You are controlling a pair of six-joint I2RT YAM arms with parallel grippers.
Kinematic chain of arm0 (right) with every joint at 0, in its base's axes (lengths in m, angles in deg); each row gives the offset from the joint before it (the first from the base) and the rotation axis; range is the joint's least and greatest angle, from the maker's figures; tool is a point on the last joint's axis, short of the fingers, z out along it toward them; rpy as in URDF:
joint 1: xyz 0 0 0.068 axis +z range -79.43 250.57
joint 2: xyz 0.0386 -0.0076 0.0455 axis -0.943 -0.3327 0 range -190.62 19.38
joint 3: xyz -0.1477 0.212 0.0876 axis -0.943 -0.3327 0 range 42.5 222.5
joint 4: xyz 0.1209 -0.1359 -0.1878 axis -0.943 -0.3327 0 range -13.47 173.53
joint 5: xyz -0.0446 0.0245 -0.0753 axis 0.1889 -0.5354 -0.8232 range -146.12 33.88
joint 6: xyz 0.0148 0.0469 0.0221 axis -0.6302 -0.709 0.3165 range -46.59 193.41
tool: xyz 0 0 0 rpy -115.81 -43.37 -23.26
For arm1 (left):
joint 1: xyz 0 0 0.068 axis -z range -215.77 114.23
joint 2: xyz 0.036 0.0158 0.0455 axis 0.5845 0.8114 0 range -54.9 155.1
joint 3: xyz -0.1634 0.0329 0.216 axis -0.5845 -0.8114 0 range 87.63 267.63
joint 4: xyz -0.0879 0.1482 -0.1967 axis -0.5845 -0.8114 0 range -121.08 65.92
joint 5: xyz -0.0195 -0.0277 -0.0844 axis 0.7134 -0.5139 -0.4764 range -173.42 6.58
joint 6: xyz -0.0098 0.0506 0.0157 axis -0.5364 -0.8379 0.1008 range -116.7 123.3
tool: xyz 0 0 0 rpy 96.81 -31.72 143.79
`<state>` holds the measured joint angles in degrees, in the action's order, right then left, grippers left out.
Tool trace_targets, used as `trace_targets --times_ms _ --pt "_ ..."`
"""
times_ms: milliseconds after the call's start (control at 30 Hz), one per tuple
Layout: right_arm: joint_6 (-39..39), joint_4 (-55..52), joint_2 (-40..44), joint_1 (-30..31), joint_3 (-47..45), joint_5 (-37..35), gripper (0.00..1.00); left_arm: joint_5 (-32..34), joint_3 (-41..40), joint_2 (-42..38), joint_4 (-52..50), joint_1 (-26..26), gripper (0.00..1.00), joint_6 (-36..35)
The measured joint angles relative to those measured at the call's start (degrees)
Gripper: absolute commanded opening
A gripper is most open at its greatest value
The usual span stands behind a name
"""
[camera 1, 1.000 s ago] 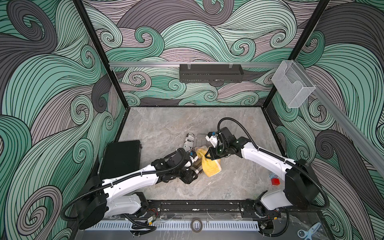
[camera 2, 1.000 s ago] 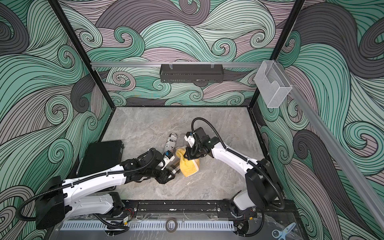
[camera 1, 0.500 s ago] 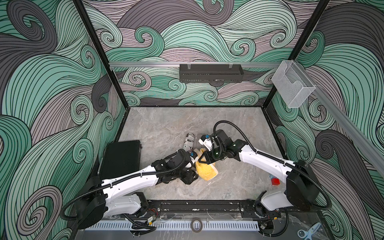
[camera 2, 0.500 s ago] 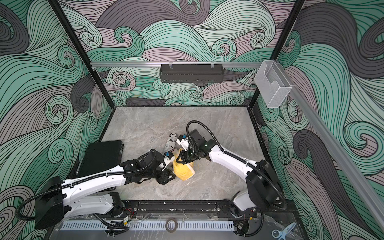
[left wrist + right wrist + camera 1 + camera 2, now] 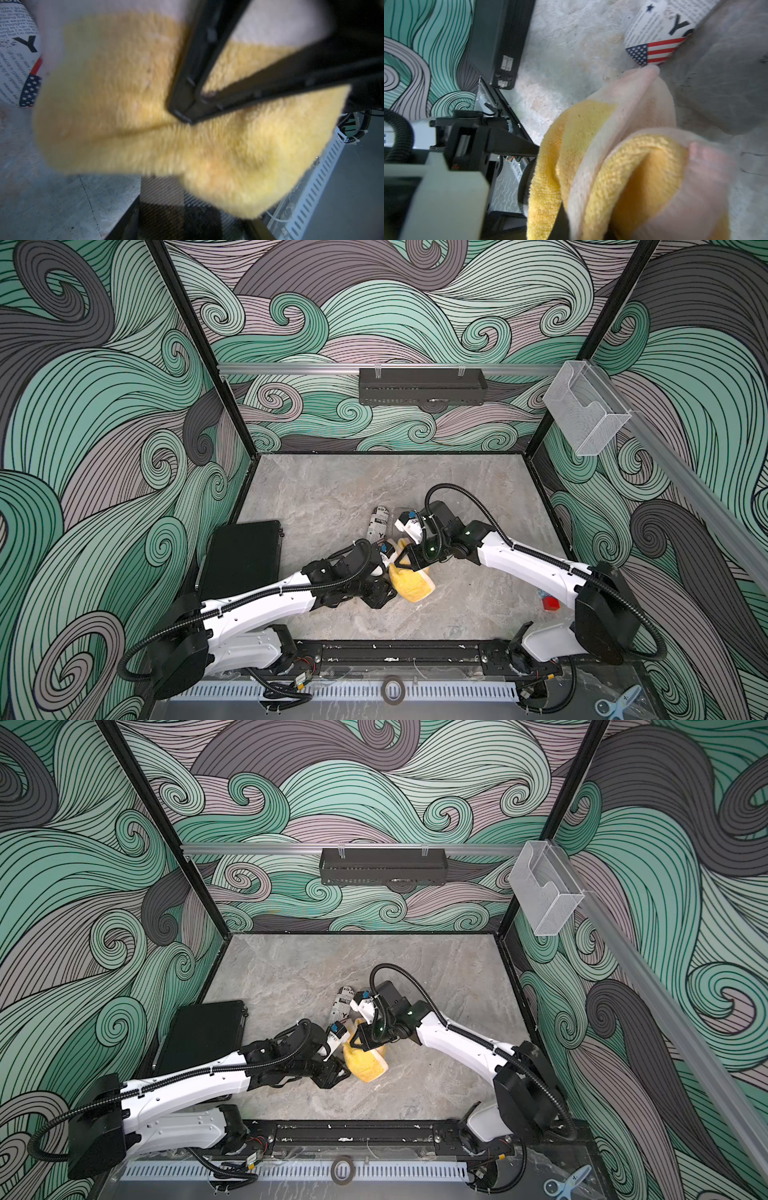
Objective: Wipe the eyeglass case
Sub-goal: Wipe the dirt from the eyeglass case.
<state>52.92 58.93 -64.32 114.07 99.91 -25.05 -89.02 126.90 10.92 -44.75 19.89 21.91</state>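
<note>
Over the last second my right gripper (image 5: 185,113) has dragged the yellow cloth (image 5: 412,587) in towards the left gripper (image 5: 383,597), while the left arm has barely shifted. The right fingers (image 5: 194,66) are closed to a point with their tips together on a crease of the cloth, so I read them as pinching it. The rest of the cloth spreads out on both sides of the tips and bunches back over the fingers in the right wrist view. The left fingers stand about half open. Between them, just under the cloth's edge, is a dark woven-textured thing that I take to be the eyeglass case (image 5: 166,196). Most of it is hidden beneath the cloth, so I can't tell how much lies directly under the right fingertips. A newsprint-patterned tube (image 5: 380,524) lies on the table (image 5: 332,485) beyond the right fingers, close to the cloth's far edge and apart from the left fingers. I judge this to be mid-wipe, with the cloth pressed on the case. Next I'd draw the stroke back away from the left fingers with light downward pressure so the cloth stays in contact, and keep the left grip firm so the case doesn't twist or slide out
</note>
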Motion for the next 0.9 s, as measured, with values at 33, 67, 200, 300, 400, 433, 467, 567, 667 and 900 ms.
trace_targets --times_ms 33,67,200,300,400,433,467,567,667,900 --pt "0.0 -0.04 0.02 -0.04 0.0 0.07 0.0 0.09 0.0 0.02 0.09 0.0 0.48 0.0" --pt "-0.04 -0.22 0.0 -0.44 0.0 -0.04 0.0 0.15 0.0 0.02 0.17 0.02 0.48 0.0" --pt "-0.63 -2.34 0.33 -3.43 0.0 -3.28 0.0 0.33 0.0 0.02 0.24 0.07 0.48 0.02" --pt "-0.96 -4.55 0.68 -5.53 0.0 -6.88 0.0 0.46 0.0 0.02 0.46 0.35 0.48 0.04" --pt "-1.14 -4.92 0.79 -5.73 0.0 -6.78 0.0 0.48 0.0 0.02 0.59 0.42 0.48 0.07" --pt "-1.14 -4.76 0.81 -5.4 0.0 -6.25 0.0 0.48 0.0 0.02 0.59 0.42 0.48 0.07" --pt "-1.09 -4.5 0.81 -4.85 0.02 -5.44 0.0 0.48 0.0 0.02 0.57 0.42 0.48 0.07" --pt "-0.81 -3.96 0.46 -2.29 0.63 -2.6 0.0 0.48 0.0 0.02 0.55 0.44 0.48 0.07" --pt "-0.79 -2.86 0.04 -0.09 1.03 0.02 0.0 0.7 0.0 0.02 0.57 0.42 0.48 0.07" --pt "-0.81 -5.14 0.46 -2.51 1.05 -4.33 0.0 0.68 0.0 0.0 0.59 0.46 0.48 0.59"
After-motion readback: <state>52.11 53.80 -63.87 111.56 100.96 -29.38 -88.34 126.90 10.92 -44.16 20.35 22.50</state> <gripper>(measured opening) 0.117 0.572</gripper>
